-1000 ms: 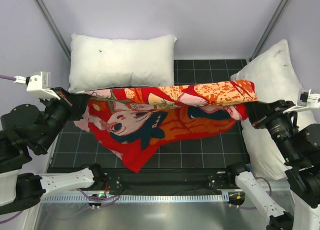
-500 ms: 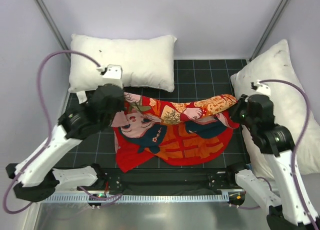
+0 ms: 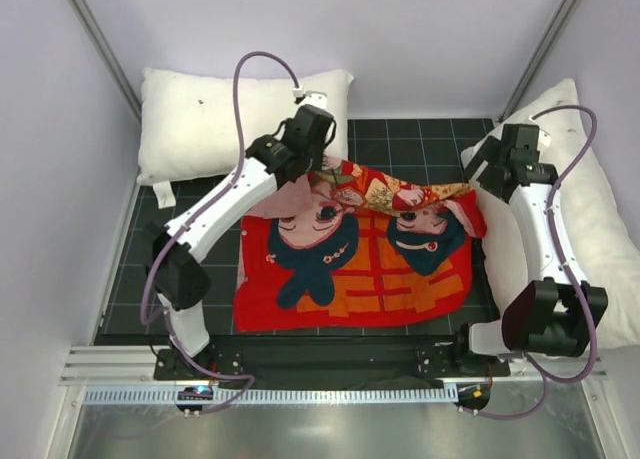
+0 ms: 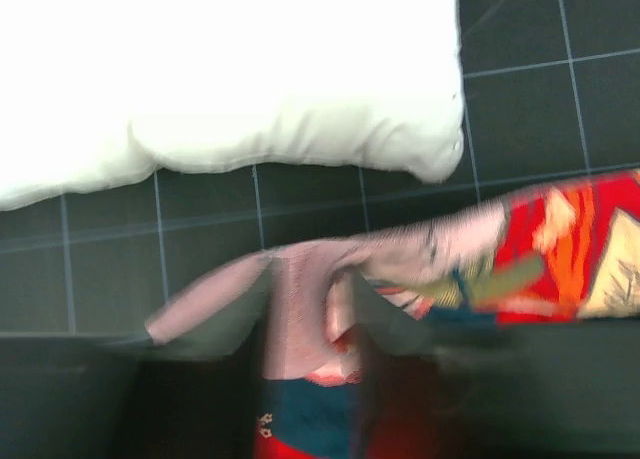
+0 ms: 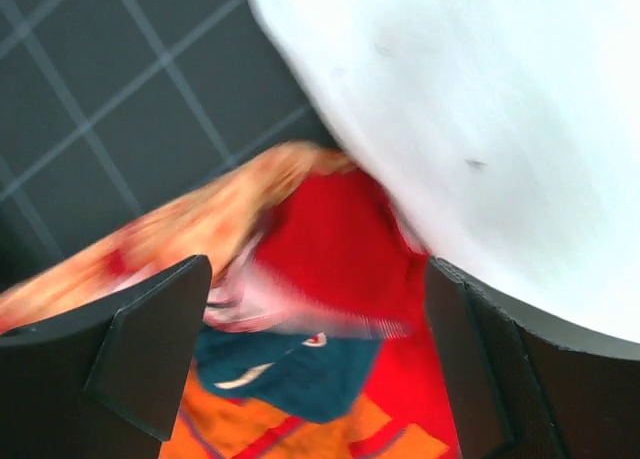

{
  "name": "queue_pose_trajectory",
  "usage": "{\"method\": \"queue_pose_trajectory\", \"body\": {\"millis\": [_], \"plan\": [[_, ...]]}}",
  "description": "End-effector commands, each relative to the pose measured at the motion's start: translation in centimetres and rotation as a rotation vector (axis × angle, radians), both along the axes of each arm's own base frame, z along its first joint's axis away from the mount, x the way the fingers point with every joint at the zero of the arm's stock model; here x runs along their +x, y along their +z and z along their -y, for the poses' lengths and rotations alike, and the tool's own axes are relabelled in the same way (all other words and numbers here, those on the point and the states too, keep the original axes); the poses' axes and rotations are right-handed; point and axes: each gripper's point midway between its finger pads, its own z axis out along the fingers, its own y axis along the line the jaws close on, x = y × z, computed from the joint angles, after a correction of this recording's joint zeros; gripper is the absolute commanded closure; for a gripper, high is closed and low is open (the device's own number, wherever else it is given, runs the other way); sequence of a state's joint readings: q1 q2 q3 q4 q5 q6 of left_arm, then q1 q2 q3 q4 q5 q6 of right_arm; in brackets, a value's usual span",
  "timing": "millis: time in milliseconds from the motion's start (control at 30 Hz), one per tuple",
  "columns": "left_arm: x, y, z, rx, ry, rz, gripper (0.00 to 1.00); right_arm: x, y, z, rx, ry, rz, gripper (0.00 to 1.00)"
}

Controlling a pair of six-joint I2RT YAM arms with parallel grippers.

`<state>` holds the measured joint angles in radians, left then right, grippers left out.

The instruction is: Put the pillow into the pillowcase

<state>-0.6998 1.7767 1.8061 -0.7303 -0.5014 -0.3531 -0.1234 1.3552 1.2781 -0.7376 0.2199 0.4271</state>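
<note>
Your right gripper [image 5: 320, 279] is wide open over the pillowcase's [image 3: 355, 269] far right corner, pinching nothing. Your left gripper [image 4: 308, 289] is blurred, with pink fabric between its fingers, so you can't tell if it grips. The pillowcase lies mid-mat [image 3: 420, 139], far edge rumpled. The pillow [image 3: 235, 124] sits far left, just beyond it.

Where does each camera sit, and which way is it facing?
Top external: above, behind the bases, looking down on the pillowcase, the pillow and both arms.
Left wrist: on the left arm, facing down; left fingers, blurred, frame pillowcase fabric, pillow beyond.
Right wrist: on the right arm, facing down; right fingers straddle the pillowcase edge beside the larger pillow.
All three share the pillowcase.
</note>
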Motion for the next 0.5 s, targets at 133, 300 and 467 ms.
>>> {"method": "queue_pose_trajectory", "body": {"millis": [133,300,467], "plan": [[1.1,8.2,-2.1,-0.048,0.046,0.155,0.11,-0.1,7.0,-8.1,0.139,0.350,0.325,0.05],[-1.3,7.5,-7.2,-0.001,0.148,0.069,0.04,-1.9,7.3,-16.6,0.319,0.728,0.442,0.05],[-5.1,3.3,-10.0,-0.149,0.153,-0.014,0.00,-2.5,3.1,-23.3,0.371,0.873,0.312,0.10]]}}
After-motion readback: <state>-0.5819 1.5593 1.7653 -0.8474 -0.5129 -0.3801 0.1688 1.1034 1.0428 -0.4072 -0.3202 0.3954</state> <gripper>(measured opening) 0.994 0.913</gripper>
